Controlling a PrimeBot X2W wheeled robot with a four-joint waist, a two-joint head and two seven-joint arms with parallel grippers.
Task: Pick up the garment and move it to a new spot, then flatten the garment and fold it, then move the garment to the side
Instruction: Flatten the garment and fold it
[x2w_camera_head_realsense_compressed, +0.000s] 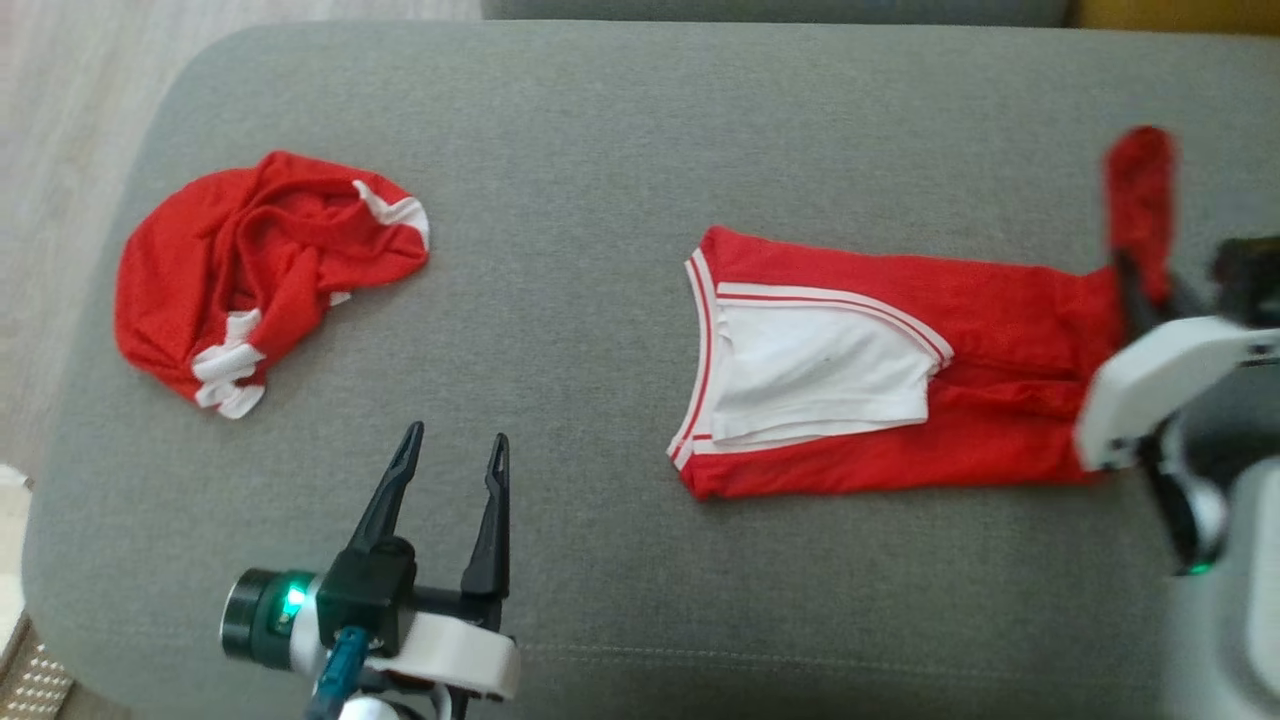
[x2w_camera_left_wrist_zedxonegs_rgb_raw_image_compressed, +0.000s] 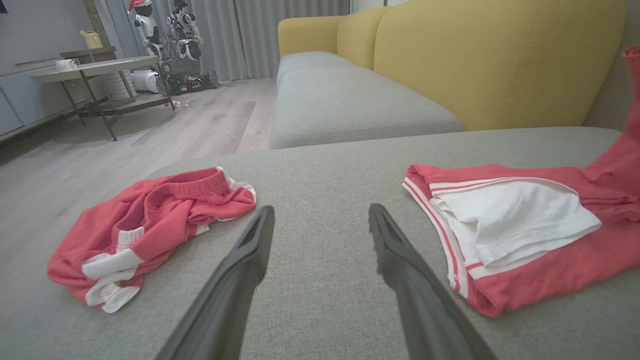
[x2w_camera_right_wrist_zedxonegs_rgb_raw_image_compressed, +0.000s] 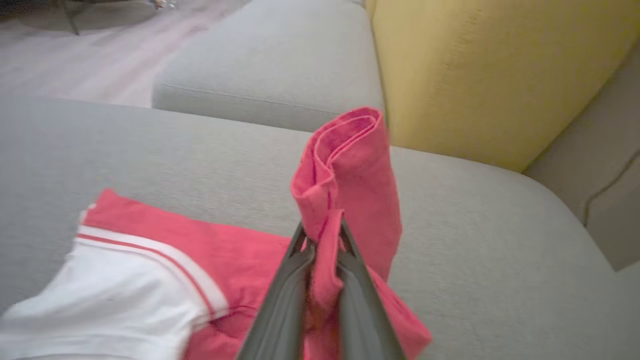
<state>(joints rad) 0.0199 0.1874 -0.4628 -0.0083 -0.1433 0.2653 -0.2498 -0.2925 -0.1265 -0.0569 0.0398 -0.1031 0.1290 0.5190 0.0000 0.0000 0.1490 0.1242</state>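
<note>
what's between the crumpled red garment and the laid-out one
Bare grey cushion, seen in the head view; the open left end effector points toward that gap from the near side.

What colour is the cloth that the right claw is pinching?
The garment is red with a white panel; clearest in the head view.

On the seat cushion (x2w_camera_head_realsense_compressed: 600, 150), the garment (x2w_camera_head_realsense_compressed: 1000, 330) lies at centre right of the head view and runs to the right edge. There my right claw (x2w_camera_right_wrist_zedxonegs_rgb_raw_image_compressed: 321, 234) pinches its raised end. A second garment (x2w_camera_head_realsense_compressed: 250, 280) sits at upper left, well apart. My left claw (x2w_camera_head_realsense_compressed: 456, 436) hovers at lower left between the two, jaws apart, touching neither.
</note>
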